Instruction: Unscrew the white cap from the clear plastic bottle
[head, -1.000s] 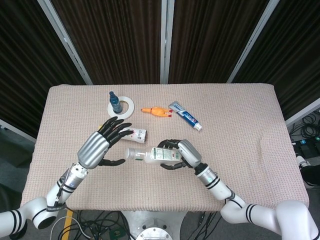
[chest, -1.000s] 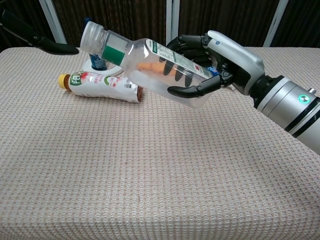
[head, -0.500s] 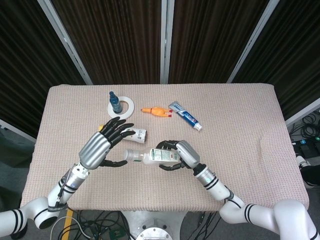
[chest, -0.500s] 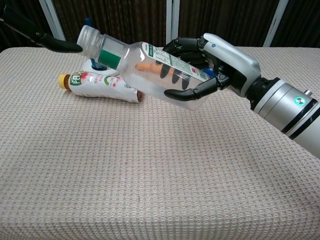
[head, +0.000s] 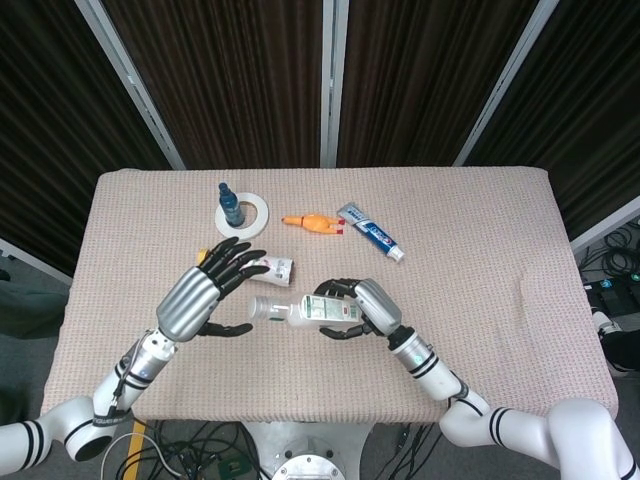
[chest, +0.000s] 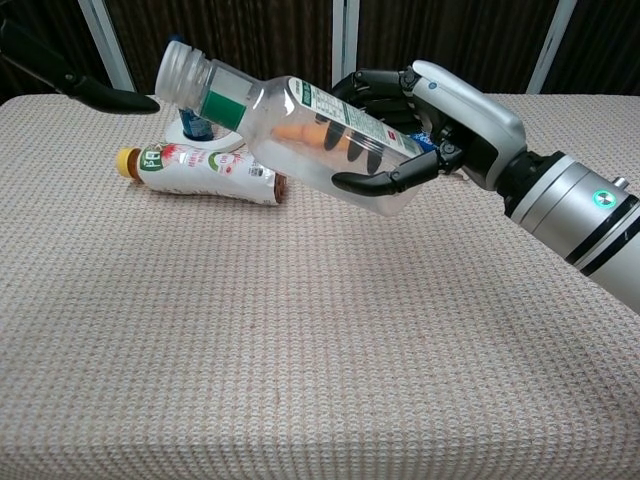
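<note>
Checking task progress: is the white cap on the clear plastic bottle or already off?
On. The white cap sits on the clear plastic bottle, which the right hand holds tilted.

The bottle (head: 305, 312) is held above the counter (head: 480, 260) near its front edge by the right robot hand (head: 362, 308), tilted, with its cap (chest: 181, 71) pointed toward the left robot hand (head: 205, 290), which is spread just beside the cap. A second bottle (chest: 205, 172) is laid on its side on the counter behind them. Further back, a small bottle (head: 230, 205) is stood inside a tape roll (head: 250, 211). To their right a toy chicken (head: 308, 224) is laid, then a toothpaste tube (head: 370, 232).
</note>
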